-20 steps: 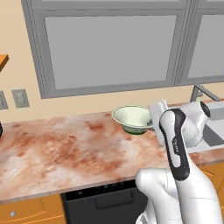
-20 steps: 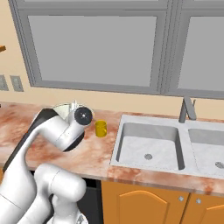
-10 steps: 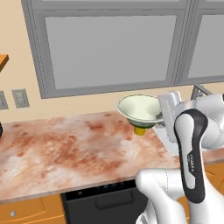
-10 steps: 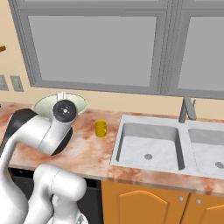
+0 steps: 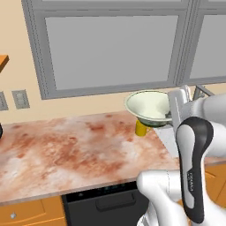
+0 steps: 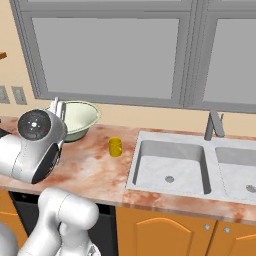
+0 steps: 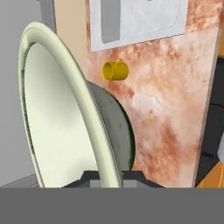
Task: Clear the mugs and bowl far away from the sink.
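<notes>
We see the bowl (image 5: 149, 106) lifted clear of the tabletop (image 5: 66, 150), held by its rim; in the hand view the jaws pinch the rim of the bowl (image 7: 57, 122) at the bottom edge, one finger on the pale inside and one on the dark greenish outside; the bowl's cream inside faces left in that view and its rim runs as a pale arc from top to bottom.

In the left base view the bowl hangs tilted in front of the window sill, above the right part of the marbled reddish tabletop, with the white hand just to its right; the gripper (image 5: 170, 115) sits at the bowl's right rim; the yellow mug (image 5: 141, 128) stands on the tabletop directly under the bowl, partly covered by it.

In the right base view the bowl (image 6: 80, 118) shows behind the arm's round grey joint, toward the left of the tabletop (image 6: 90, 165); the yellow mug (image 6: 115, 147) stands upright and alone on the tabletop, between the bowl and the sink (image 6: 172, 165), nearer to the sink's left basin; the faucet (image 6: 215, 125) rises at the far middle of the sink; both basins show bare steel with round drains.

In the hand view the yellow mug (image 7: 114, 71) lies beyond the bowl with its handle visible, apart from the bowl.
</notes>
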You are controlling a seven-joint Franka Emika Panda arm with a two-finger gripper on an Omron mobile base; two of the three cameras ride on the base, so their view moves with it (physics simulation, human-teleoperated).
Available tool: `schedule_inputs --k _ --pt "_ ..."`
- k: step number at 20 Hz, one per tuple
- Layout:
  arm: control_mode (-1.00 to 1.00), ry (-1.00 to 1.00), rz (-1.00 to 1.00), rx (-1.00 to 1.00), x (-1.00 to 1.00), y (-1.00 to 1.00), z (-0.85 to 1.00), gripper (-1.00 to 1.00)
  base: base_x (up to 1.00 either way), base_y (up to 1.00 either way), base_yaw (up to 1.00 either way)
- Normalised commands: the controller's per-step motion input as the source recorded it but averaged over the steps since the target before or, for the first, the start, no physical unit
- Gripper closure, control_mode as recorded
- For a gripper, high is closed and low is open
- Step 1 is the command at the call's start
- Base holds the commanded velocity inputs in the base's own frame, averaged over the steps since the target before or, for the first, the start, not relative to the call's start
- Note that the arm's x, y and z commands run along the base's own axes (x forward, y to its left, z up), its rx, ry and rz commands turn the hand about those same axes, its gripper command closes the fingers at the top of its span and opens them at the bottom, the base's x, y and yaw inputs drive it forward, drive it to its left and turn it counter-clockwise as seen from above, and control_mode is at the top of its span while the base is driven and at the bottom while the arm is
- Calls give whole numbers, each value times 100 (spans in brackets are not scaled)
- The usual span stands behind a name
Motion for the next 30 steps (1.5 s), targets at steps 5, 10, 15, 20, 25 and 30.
schedule_inputs --k 5,10,15,20,25,30 --pt "-100 -1 0 6 -33 0 0 100 0 0 0" --pt "-100 -6 2 4 -63 1 0 100 0 0 0" --pt "100 0 0 0 0 0 0 100 -54 10 6" --pt "100 0 0 0 0 0 0 100 -42 55 41" --pt "100 0 0 0 0 0 0 100 0 37 93" --pt "100 0 0 0 0 0 0 100 0 1 100"
